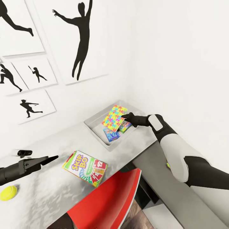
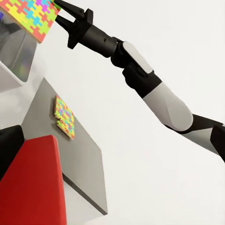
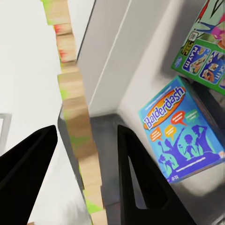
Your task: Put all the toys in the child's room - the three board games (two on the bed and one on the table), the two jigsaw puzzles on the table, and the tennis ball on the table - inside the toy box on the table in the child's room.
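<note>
Nearest in the head view, the tennis ball (image 1: 8,192) lies on the pale counter (image 1: 47,194) just below the left hand (image 1: 53,157), whose fingers are spread wide open with nothing in them. Further along lies the Skip-Bo game (image 1: 85,168), beside the red chair (image 1: 108,200). A 2nd jigsaw puzzle (image 2: 64,116) rests on the lower dark wing (image 2: 84,154). At the far corner, the right hand (image 1: 123,115) has its fingers open around the edge of 1 jigsaw puzzle (image 1: 114,118) standing tilted over the toy box (image 1: 95,127), which holds the blue game (image 3: 183,130) and the greenish game (image 3: 205,44).
</note>
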